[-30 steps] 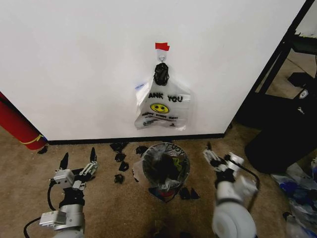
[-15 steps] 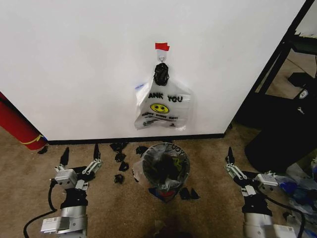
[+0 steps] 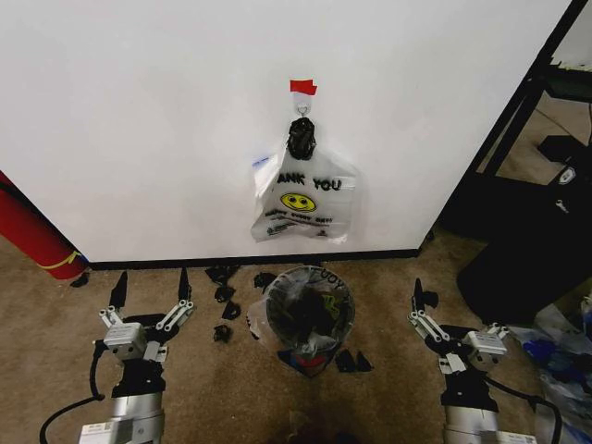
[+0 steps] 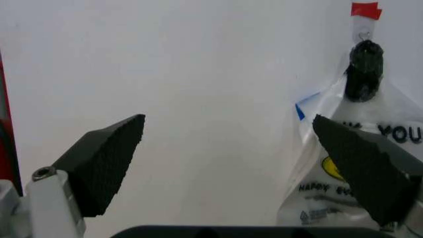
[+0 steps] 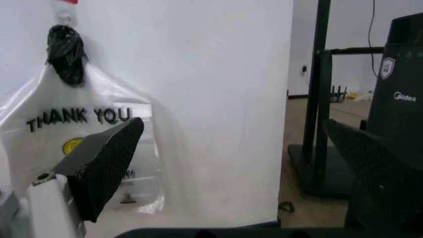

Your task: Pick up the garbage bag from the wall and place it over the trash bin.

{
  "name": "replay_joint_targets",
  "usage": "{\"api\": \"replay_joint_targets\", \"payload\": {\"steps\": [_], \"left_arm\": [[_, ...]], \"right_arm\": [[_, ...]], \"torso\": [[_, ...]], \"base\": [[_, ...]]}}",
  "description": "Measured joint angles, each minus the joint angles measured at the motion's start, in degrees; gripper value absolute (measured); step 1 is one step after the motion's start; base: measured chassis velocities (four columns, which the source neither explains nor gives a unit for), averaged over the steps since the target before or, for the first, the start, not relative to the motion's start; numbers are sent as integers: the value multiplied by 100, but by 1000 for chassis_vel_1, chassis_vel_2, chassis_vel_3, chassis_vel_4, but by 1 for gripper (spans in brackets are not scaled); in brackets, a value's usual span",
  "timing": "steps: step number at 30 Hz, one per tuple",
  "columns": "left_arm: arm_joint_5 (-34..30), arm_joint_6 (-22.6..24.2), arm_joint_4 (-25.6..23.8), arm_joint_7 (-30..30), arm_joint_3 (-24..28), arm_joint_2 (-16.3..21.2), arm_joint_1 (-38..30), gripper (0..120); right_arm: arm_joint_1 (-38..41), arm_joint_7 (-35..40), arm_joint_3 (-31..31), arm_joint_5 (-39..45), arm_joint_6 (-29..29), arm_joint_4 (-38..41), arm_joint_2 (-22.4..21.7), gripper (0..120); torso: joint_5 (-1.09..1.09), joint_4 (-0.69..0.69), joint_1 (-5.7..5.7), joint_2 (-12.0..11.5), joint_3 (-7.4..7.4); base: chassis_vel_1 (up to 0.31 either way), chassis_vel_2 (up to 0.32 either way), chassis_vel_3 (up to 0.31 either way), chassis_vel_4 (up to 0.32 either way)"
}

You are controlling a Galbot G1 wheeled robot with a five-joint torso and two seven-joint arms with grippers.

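A white "THANK YOU" bag (image 3: 303, 202) with a yellow smiley hangs on the wall (image 3: 148, 120) from a hook (image 3: 302, 111) under a red tape piece (image 3: 302, 87), knotted at the top by a dark bunch. A blue-edged sliver of its own plastic (image 3: 263, 162) shows at its left edge in the head view; this hanging bag is the garbage bag. The bin (image 3: 304, 314) stands on the carpet directly below the hook, already holding crumpled plastic with dark lettering, with black scraps (image 3: 225, 301) strewn around it.

The left end effector (image 3: 149, 292) sits low to the bin's left, released, its fingers spread wide and pointing toward the wall. The right end effector (image 3: 422, 301) sits low to the bin's right, also released, as the right wrist view shows its fingers well apart.

The hanging bag lies above and ahead of both, between them, its long axis vertical. Neither arm is clearly nearer; the blue-edged sliver faces the left side, which would seem to favour the left arm reaching up and inward.
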Motion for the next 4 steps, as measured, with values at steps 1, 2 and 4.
{"api": "replay_joint_targets", "payload": {"steps": [1,2,4], "left_arm": [[-4,-2,20,-4,5,6,-9,100],[-4,-2,20,-4,5,6,-9,100],[-29,0,49,-6,17,21,-38,100]], "right_arm": [[-19,34,-33,-27,-10,21,31,100],[-19,34,-33,-27,-10,21,31,100],[-49,90,-77,-76,-5,27,84,100]], "torso": [[0,0,0,0,0],[0,0,0,0,0],[0,0,0,0,0]], "base": [[0,0,0,0],[0,0,0,0],[0,0,0,0]]}}
